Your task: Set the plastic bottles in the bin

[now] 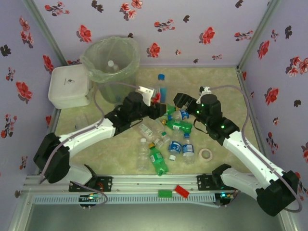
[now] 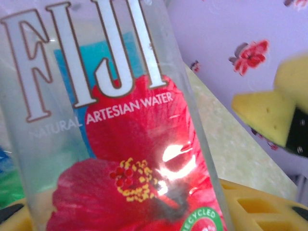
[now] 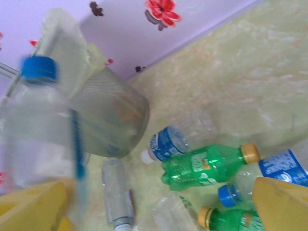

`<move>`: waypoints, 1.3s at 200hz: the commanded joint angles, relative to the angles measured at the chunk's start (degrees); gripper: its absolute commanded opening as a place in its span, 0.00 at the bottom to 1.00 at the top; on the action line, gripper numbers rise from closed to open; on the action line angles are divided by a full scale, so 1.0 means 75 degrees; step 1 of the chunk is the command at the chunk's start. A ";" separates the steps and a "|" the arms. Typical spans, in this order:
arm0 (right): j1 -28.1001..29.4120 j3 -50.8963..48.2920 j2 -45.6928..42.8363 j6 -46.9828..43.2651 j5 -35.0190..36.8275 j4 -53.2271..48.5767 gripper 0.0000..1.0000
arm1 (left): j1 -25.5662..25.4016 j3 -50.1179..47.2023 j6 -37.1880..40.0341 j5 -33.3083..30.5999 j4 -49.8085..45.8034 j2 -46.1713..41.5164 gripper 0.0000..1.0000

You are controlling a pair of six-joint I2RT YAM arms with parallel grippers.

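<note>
So I had the left gripper (image 1: 153,98) clamped on the Fiji bottle (image 2: 120,144), held up near the bin (image 1: 109,57) and a bit to its right. The right gripper (image 3: 156,207) had its jaws wide apart with nothing between them, so I figured the next move was to swing the left arm over the rim and let go. The top cam gave me the layout, with the other bottles (image 1: 166,139) piled on the table (image 1: 216,82), but the label was readable on the left wrist cam.
</note>
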 commanded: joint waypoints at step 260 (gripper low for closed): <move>-0.0053 -0.0765 0.0127 -0.0299 0.0235 -0.0562 1.00 | 0.3973 0.6942 0.2056 -0.1256 -0.5379 0.3689 0.69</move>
